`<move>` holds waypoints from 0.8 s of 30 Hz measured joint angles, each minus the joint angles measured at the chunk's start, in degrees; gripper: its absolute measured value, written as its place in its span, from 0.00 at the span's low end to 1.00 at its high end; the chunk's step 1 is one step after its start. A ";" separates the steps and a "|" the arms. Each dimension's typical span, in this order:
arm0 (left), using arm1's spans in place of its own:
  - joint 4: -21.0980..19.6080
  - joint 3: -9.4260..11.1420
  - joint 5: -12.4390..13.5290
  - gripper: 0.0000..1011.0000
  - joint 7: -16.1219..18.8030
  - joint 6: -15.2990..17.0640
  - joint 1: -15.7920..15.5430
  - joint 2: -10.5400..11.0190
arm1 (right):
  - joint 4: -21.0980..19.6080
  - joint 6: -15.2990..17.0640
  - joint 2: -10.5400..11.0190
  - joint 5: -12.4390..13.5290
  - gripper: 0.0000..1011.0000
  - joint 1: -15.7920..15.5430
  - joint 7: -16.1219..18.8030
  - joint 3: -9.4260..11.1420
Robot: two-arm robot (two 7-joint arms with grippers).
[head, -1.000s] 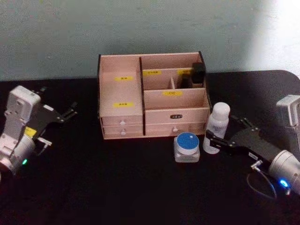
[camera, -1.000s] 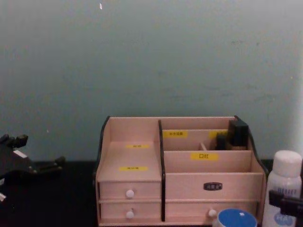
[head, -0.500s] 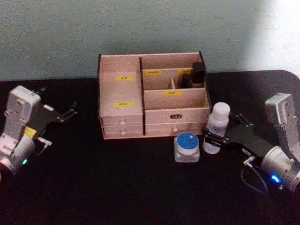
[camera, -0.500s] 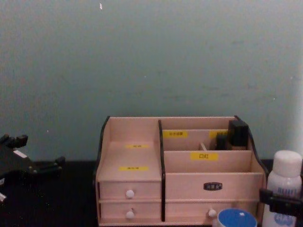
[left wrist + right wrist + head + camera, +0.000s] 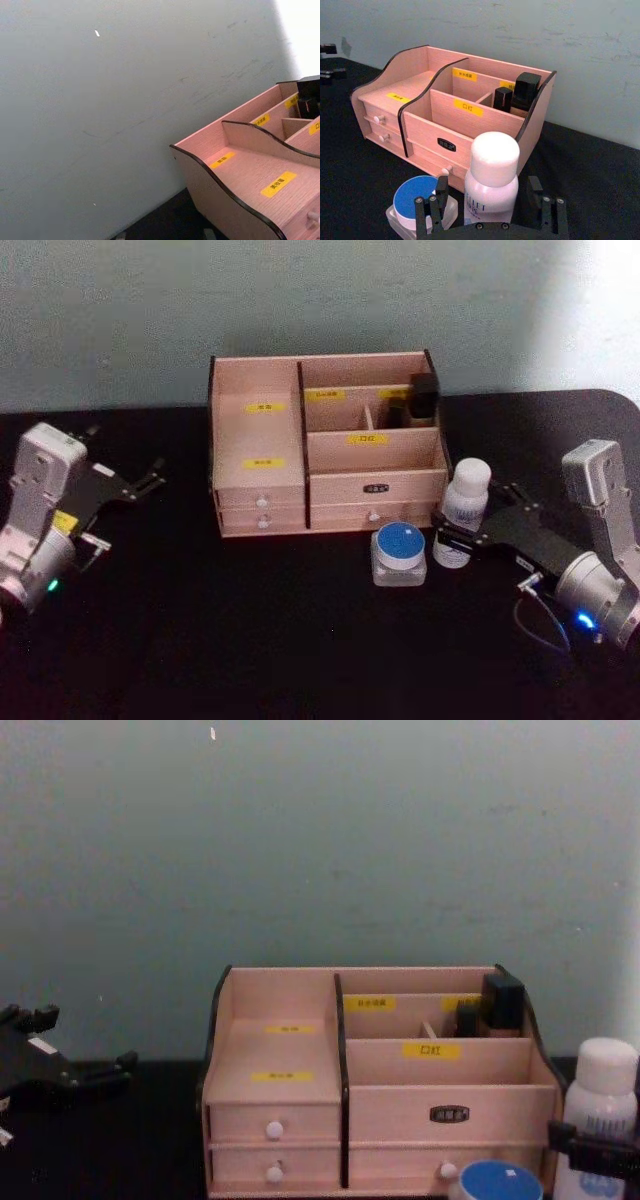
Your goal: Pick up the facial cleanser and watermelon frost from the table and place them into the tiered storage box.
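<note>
White-capped and upright, the cleanser bottle (image 5: 490, 165) stands on the black counter (image 5: 250, 640), between the fingers of the right end effector (image 5: 487, 196). Those fingers are spread a little wider than the bottle, one on each side of its lower body. The right wrist view shows a thin gap on each side, so nothing is clamped.

Just to this end effector's left, close by its tip, sits a jar (image 5: 399, 553) with a blue lid, also on the counter and very near the bottle. The box (image 5: 262, 445) stands just beyond the fingertips, ahead and to the left, with its drawer fronts facing the robot. In its rear right compartment, straight ahead of the end effector, two dark containers (image 5: 525, 92) stand upright.

The left end effector (image 5: 75, 1042) is idle with its fingers apart, and the box is well off to its right.
</note>
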 joint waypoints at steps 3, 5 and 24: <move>0.00 0.00 0.00 0.99 0.00 0.00 0.00 0.00 | -0.01 0.00 0.02 0.04 0.98 -0.01 0.01 -0.01; 0.00 0.00 0.00 0.99 0.00 0.00 0.00 0.00 | -0.02 0.00 0.04 0.07 0.95 -0.02 0.02 -0.02; 0.00 0.00 0.00 0.99 0.00 0.00 0.00 0.00 | -0.11 -0.06 0.13 0.25 0.58 -0.04 0.11 -0.03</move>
